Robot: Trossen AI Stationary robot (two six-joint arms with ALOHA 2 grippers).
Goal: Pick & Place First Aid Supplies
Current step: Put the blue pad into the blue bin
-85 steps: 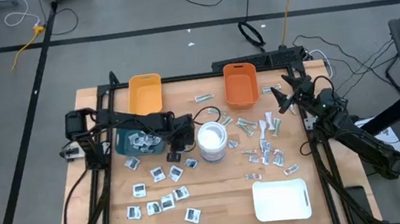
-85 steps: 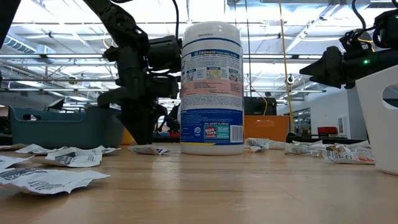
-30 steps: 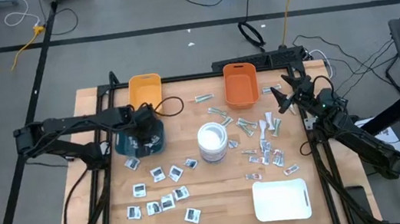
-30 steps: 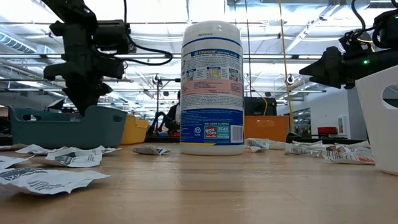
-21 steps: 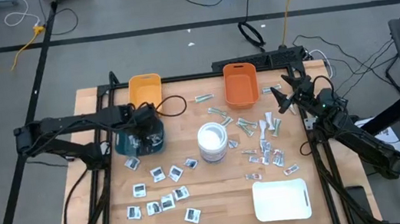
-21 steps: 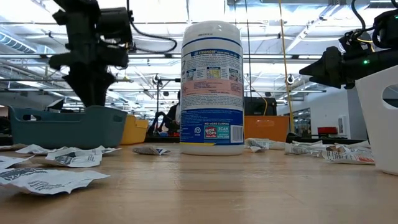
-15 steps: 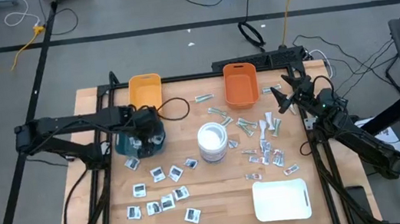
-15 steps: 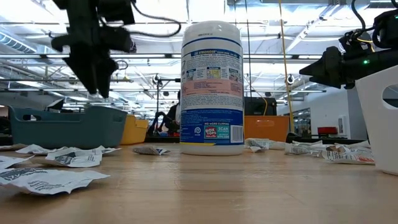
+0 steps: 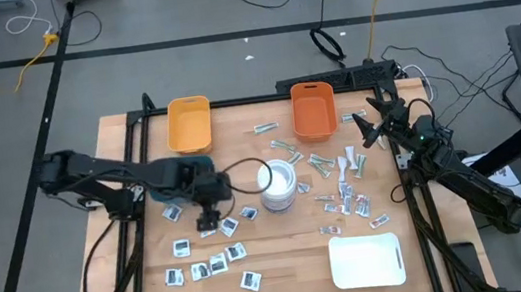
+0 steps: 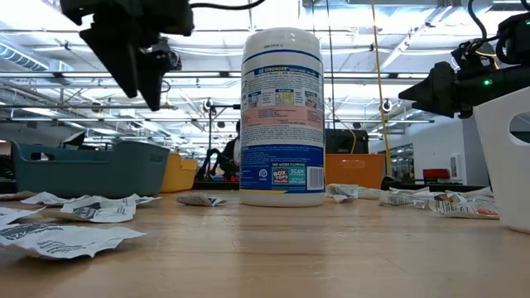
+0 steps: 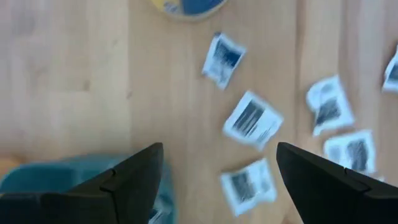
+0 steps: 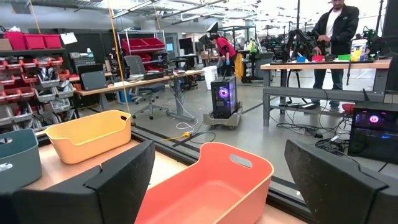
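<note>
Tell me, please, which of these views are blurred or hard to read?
Left wrist view: motion-smeared packets on the wood. Low view: the nearest packet is out of focus, and bright ceiling lights silhouette the left gripper. High view and right wrist view: sharp.

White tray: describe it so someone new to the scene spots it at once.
Look at the wooden table from above, then at its near right corner, below the scattered packets. The white tray lies there alone: a plain rounded rectangle, empty, far larger than any packet and the only all-white flat thing on the table.
</note>
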